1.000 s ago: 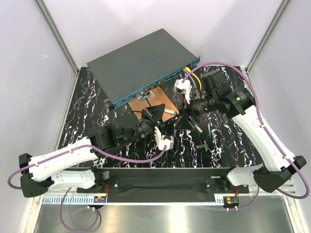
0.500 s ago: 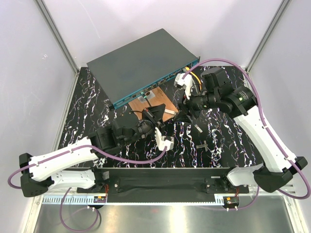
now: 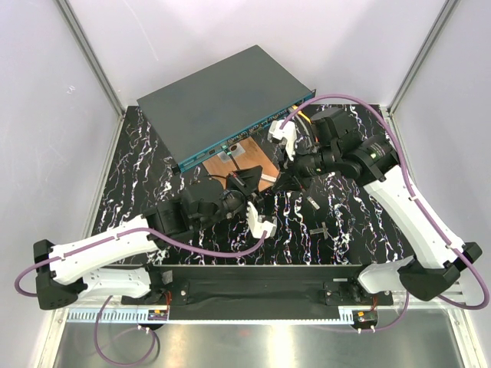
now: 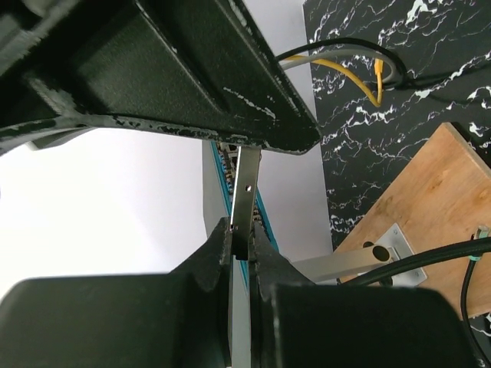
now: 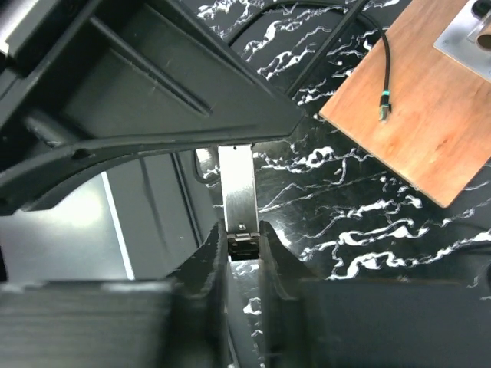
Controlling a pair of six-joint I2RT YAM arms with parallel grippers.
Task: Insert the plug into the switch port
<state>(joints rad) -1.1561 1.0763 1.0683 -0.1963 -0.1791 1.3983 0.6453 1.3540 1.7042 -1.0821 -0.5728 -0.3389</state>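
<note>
Farthest back, the switch (image 3: pixel 219 100) sits angled on the black marbled table (image 3: pixel 138 153). It is a flat dark grey metal box with a narrow teal port face, its lettering too small to read. A copper-brown board (image 5: pixel 430 123) with a metal bracket (image 4: pixel 360 264) lies just before it, between the left gripper (image 4: pixel 242 234) and right gripper (image 5: pixel 242 230), both with jaws drawn together. A yellow cable (image 4: pixel 345 65) lies near the switch's right end, its plug (image 4: pixel 379 80) loose on the table.

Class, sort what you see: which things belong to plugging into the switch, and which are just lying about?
For the job: switch; plug, apparently the small piece at the end of the thin black cable.
Lying about: wooden board; small metal bits on the table.
</note>
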